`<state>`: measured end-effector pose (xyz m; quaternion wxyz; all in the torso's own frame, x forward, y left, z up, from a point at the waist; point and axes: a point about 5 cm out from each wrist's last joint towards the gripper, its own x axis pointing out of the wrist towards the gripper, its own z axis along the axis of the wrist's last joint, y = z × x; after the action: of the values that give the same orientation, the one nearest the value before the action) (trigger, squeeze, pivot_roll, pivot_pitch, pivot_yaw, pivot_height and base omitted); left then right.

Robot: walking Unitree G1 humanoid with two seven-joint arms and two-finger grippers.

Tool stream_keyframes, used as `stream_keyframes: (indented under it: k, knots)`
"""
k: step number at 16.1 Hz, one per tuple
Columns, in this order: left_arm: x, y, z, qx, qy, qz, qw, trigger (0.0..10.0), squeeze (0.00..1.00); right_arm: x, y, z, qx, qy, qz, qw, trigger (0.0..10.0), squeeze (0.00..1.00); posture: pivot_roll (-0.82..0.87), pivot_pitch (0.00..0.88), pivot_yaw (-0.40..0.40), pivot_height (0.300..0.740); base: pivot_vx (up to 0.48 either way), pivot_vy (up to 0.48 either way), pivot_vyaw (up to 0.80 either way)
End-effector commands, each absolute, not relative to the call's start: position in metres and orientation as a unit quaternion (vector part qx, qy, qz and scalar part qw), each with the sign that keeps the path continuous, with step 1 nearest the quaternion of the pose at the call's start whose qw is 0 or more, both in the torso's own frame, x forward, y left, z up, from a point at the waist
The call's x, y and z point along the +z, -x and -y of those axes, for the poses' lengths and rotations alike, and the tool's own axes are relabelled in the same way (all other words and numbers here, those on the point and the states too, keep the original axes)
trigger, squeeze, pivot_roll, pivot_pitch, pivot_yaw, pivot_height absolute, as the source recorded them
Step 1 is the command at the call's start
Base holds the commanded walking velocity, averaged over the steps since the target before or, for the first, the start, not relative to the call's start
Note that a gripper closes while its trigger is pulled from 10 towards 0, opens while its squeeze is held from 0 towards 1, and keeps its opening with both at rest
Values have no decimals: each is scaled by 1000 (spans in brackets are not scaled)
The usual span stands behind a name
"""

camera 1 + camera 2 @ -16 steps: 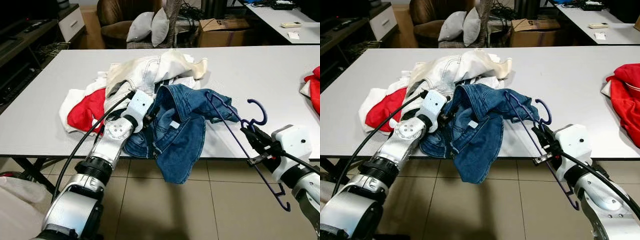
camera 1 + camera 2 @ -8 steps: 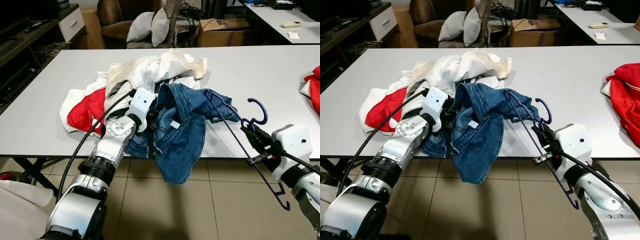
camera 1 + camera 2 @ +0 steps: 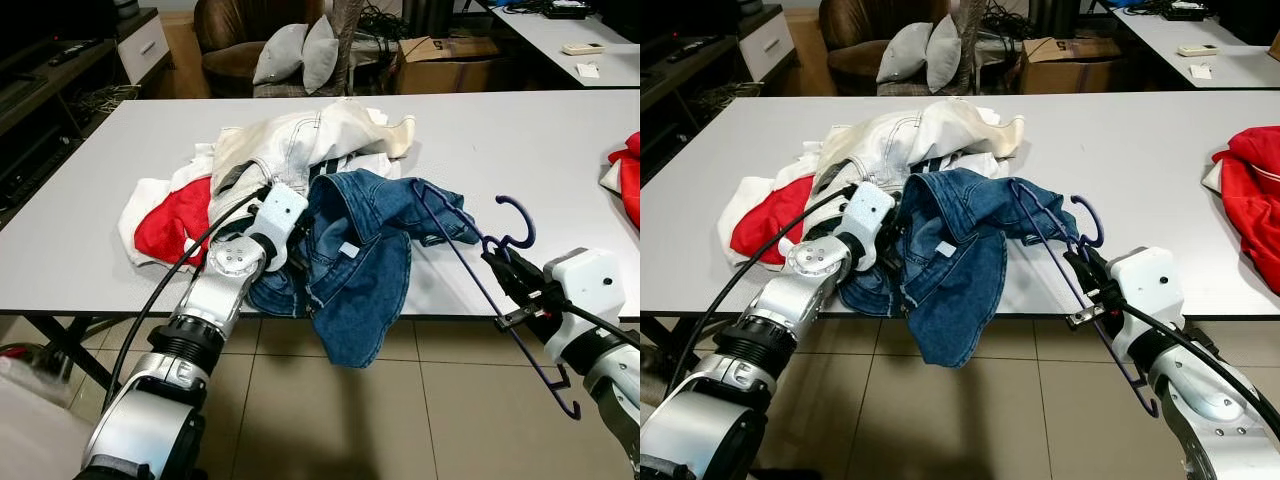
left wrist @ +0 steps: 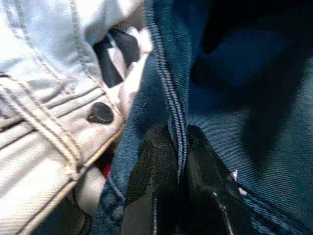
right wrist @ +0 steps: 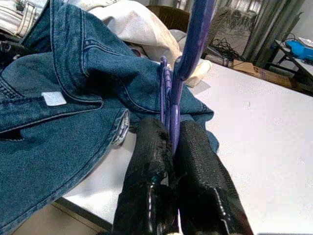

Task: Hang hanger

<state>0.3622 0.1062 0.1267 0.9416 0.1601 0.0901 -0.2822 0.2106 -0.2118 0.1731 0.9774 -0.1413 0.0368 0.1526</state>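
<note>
Your right gripper (image 5: 172,147) was clamped on the one purple hanger (image 3: 470,262), its far arm in front of the blue denim garment (image 3: 360,260) draped over the table's (image 3: 520,150) near edge. Your left gripper (image 4: 178,147), forearm angled up from the near left, pinched that denim's seam; its wrist view showed a white jeans button (image 4: 100,113).

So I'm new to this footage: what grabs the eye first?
A heap of clothes on the white table, with a blue denim shirt spilling over the near edge. The left end effector pinches its seam, while the right end effector grips a purple hanger whose far end is in front of the shirt.
</note>
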Motion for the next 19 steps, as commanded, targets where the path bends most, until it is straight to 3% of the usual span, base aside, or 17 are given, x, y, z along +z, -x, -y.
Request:
stream_keyframes:
  k: [1, 2, 3, 6, 8, 12, 16, 17, 19]
  knots:
    - [122, -360, -111, -286, -175, -107, 936, 2431, 0, 174, -213, 211, 156, 141, -30, 977, 10000, 0, -180, 0, 89, 740, 0, 0, 0]
    - [121, -360, -111, -286, -177, -109, 935, 2784, 0, 175, -213, 210, 154, 141, -29, 978, 10000, 0, -182, 0, 92, 740, 0, 0, 0]
    - [123, -360, -111, -288, -170, -107, 936, 0, 0, 175, -214, 210, 154, 141, -28, 978, 10000, 0, -183, 0, 94, 740, 0, 0, 0]
    - [148, -368, -115, -269, -89, -55, 957, 0, 0, 176, -214, 209, 151, 138, -23, 979, 10000, 0, -184, 0, 104, 740, 0, 0, 0]
    - [189, -380, -124, -253, -25, 8, 967, 0, 0, 184, -210, 207, 159, 95, -2, 983, 10000, 0, -180, 0, 106, 740, 0, 0, 0]
    - [263, -392, -128, -249, -61, 100, 961, 0, 0, 206, -189, 203, 258, 29, 37, 965, 10000, 0, -168, 0, 111, 740, 0, 0, 0]
    - [293, -399, -113, -267, -87, 109, 953, 0, 0, 226, -163, 197, 381, -45, 50, 922, 10000, 0, -178, 0, 137, 740, 0, 0, 0]
    - [292, -400, -111, -268, -92, 105, 953, 0, 0, 224, -160, 196, 386, -36, 34, 921, 10000, 0, -182, 0, 145, 740, 0, 0, 0]
    - [284, -399, -106, -283, -99, 96, 949, 0, 0, 218, -169, 202, 325, -22, 28, 945, 10000, 0, -184, 0, 153, 740, 0, 0, 0]
